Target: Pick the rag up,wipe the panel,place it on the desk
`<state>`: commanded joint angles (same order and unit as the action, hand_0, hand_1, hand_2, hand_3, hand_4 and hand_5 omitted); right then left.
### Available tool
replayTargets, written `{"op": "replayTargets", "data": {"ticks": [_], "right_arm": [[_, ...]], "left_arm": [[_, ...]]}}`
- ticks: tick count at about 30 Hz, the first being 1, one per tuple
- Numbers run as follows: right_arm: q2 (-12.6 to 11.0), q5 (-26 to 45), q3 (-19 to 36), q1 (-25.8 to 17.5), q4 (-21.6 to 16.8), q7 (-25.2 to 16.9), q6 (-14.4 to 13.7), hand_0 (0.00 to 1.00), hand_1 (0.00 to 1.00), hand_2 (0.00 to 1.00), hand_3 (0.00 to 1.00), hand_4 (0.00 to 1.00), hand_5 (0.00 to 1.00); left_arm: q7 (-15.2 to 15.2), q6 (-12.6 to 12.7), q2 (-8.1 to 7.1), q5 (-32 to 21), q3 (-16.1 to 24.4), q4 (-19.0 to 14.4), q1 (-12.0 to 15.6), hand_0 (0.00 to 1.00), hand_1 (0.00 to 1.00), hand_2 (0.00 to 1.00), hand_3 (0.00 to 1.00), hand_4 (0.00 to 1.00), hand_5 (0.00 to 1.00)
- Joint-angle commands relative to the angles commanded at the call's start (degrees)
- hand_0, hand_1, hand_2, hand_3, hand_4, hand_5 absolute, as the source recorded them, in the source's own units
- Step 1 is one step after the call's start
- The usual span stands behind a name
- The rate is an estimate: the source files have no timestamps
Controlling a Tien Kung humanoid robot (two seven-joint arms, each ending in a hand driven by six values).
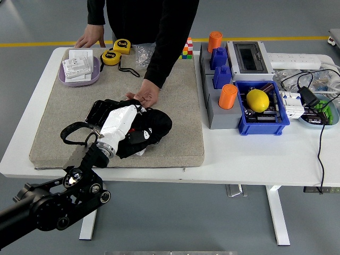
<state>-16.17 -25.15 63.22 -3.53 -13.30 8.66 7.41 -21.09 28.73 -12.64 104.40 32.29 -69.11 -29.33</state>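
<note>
Grey floor with a yellow line runs behind the white desk (255,154), where a beige felt mat (175,106) covers the left half. I have my left hand (130,127), in its white shell, pressed down on the crumpled black rag (156,123), the fingers buried in the cloth and gripping it. The rag lies over the flat black panel (96,110), whose far left corner shows beside the hand. A person in a black sleeve stands at the far side; one person's hand (142,96) rests at the far edge of the rag, the other flat on the desk at the far left, near a purple tray of white cards (79,69) and two yellow tape measures (116,52). To the right sits a blue bin holding a yellow lemon (257,100).
</note>
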Motion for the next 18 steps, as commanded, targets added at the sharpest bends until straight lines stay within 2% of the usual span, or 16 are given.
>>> {"op": "replayTargets", "data": {"ticks": [7,10,18], "right_arm": [[0.0,-0.1,0.1,-0.1,-0.1,0.1,-0.1,0.742,0.647,0.695,0.619,0.998,0.569],[0.0,-0.1,0.2,-0.2,-0.2,0.1,-0.2,0.741,0.646,0.695,0.619,0.998,0.569],[0.0,-0.5,0.7,-0.5,-0.2,0.1,-0.2,0.741,0.646,0.695,0.619,0.998,0.570]], "left_arm": [[0.5,0.5,-0.66,1.0,4.0,2.1,1.2,0.244,0.144,0.516,0.447,0.165,0.002],[0.5,0.3,-1.41,2.2,7.1,2.4,2.3,0.244,0.144,0.515,0.447,0.165,0.002],[0.9,0.3,-3.57,3.7,12.1,3.5,3.9,0.243,0.143,0.514,0.447,0.164,0.002]]}}
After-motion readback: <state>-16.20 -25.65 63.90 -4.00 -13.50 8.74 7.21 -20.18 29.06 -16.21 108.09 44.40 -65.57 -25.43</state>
